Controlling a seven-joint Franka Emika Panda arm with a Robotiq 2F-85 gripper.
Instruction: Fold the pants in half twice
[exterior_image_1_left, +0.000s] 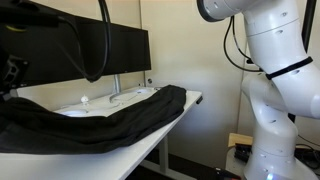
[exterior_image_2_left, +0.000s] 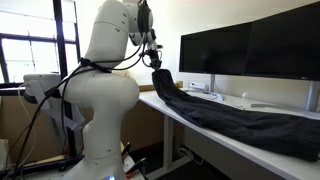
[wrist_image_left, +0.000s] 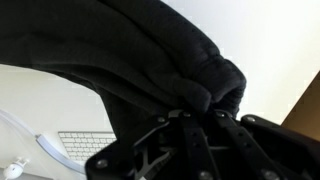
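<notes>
Screens: two dark screens (exterior_image_2_left: 250, 50) stand along the back of the desk (exterior_image_2_left: 200, 134), off to one side of the claw and at about its height.
Keyboard: a white keyboard (wrist_image_left: 80, 146) lies on the desk below the claw in my wrist view, partly covered by cloth.
Screen stand: the curved foot of a screen stand lies just beside the keyboard, further from the claw.
In the way: black cloth fills most of my wrist view and hides the fingertips. I cannot see the claw at all in the exterior view that looks along the desk from its far end.
Pants: the black pants (exterior_image_2_left: 230, 118) stretch along the desk in front of the screens, away from the claw. The near end rises off the desk corner straight up into the claw, and the rest lies flat on the desk.
Claw: the claw (exterior_image_2_left: 155, 62) hangs well above the desk corner, clamped down on the bunched end of the pants. From the wrist I see the fabric gathered into a tight wad right at its fingers.
</notes>
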